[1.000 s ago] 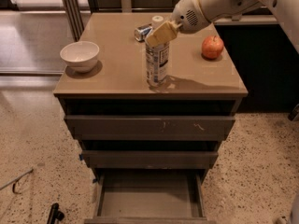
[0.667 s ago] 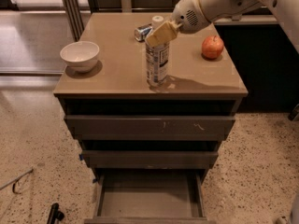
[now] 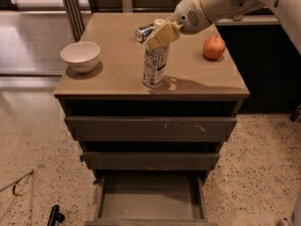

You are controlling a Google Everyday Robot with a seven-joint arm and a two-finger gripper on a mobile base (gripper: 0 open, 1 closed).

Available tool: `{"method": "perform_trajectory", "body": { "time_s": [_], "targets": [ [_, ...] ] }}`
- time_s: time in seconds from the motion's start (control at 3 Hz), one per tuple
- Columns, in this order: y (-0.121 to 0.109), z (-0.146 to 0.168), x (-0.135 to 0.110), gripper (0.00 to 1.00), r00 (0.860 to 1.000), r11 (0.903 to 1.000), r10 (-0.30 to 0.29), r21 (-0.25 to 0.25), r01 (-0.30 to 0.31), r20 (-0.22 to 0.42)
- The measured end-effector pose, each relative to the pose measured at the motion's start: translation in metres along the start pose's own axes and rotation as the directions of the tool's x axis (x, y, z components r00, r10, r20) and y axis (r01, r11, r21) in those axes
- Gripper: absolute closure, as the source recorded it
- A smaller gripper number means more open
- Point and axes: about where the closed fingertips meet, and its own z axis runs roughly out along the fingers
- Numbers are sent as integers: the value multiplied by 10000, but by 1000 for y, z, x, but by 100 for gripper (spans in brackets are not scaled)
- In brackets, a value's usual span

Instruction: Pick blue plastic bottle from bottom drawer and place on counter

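The bottle (image 3: 154,67) leans slightly on the counter (image 3: 117,65), a little right of the middle and towards the front edge. Its base rests tilted on the tan top and its label faces outward. The gripper (image 3: 162,33) sits right at the bottle's top, its tan end covering the cap and neck, so the bottle is directly below the tool and touches it there. From where I stand I cannot tell whether the gripper is clamped on the neck or loosened around it. The white arm (image 3: 221,4) reaches in from the upper right, slanting down to the bottle.

Just behind the gripper a metal can (image 3: 144,32) lies on its side near the back of the counter. A white bowl (image 3: 80,55) sits well apart on the left side, and a red apple (image 3: 214,47) on the right, near the edge.

Below, the bottom drawer (image 3: 150,201) is pulled out, its shallow grey inside open to view. The two wider drawers above it stick out only slightly.
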Motion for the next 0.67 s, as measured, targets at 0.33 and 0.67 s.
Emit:
{"method": "perform_trajectory", "body": {
  "time_s": [0.33, 0.67],
  "targets": [
    [0, 0, 0, 0, 10000, 10000, 0, -2, 0, 0],
    [0, 0, 0, 0, 10000, 10000, 0, -3, 0, -1]
  ]
}}
